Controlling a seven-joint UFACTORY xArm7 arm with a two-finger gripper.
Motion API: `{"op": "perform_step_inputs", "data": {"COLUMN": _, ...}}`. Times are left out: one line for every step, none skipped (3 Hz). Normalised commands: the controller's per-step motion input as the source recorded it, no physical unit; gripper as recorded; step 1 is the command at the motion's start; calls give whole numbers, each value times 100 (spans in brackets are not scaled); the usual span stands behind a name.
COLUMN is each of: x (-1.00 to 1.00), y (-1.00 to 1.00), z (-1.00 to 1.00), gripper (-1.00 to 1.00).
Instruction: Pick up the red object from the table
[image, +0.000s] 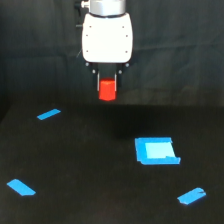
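Note:
The red object (107, 90), a small short red-orange cylinder, hangs between the two dark fingers of my gripper (107, 86), well above the black table (90, 165). The gripper is shut on it, with the white gripper body straight above. The cylinder's lower end sticks out below the fingertips. Nothing touches the table under it.
A flat blue square (156, 150) lies on the table toward the exterior view's right. Blue tape strips lie at the back left (48, 114), front left (21, 187) and front right (191, 196). The background is dark.

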Motion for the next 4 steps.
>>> {"op": "perform_step_inputs", "data": {"x": 3, "y": 2, "z": 5, "gripper": -97}}
{"op": "perform_step_inputs", "data": {"x": 2, "y": 0, "z": 8, "gripper": -93}}
{"op": "perform_step_inputs", "data": {"x": -7, "y": -11, "z": 4, "gripper": -90}}
{"op": "perform_step_inputs", "data": {"x": 1, "y": 1, "z": 2, "gripper": -93}}
